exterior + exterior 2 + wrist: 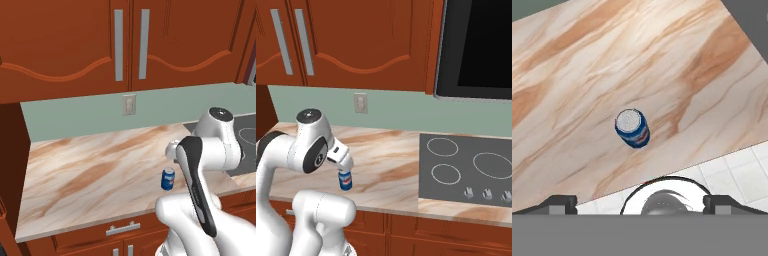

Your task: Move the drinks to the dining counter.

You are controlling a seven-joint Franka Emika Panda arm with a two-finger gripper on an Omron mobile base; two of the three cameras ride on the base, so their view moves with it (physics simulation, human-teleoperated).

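Note:
One of the drinks, a blue can [168, 179] with a white label, stands upright near the front edge of a marble counter [90, 175]. The right base view shows the can [345, 180] just under my hand. From the hand view I look down on the can's [632, 128] silver top. My gripper [640, 202] hangs above the can, open, its fingertips [559, 203] wide apart with nothing between them. The dining counter is out of view.
A black cooktop [471, 167] with knobs is set into the counter to the right of the can. Red-brown wall cabinets [125, 40] hang above, with a dark microwave [476, 45] over the cooktop. A wall outlet [129, 105] sits on the grey-green backsplash.

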